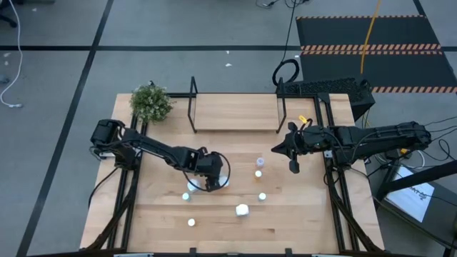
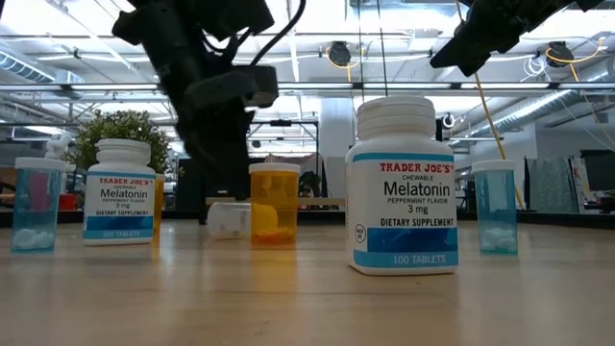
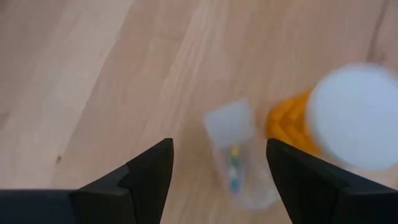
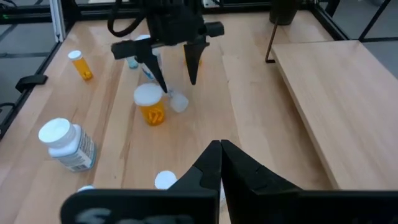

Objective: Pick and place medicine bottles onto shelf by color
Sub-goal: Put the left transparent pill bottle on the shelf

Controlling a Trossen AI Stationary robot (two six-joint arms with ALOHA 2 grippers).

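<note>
A light-wood table point(image 1: 164, 228) fills the lower centre of the high view. At its upper edge sit a low shelf board point(image 1: 235, 113) between black frames and a leafy plant point(image 1: 151, 103), upper left. Small white-capped pill bottles point(image 1: 241, 210) dot the lower middle.

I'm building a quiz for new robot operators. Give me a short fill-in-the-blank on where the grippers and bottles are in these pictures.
1. The left gripper hovers with its fingers ____ over a small clear bottle lying on its side.
2. Beside that clear bottle stands an ____ bottle with a white cap.
3. The right gripper has its fingers ____ and holds nothing.
4. The low light-wood shelf with black end frames carries ____ bottles.

Missing words: open; orange; shut; no
</note>
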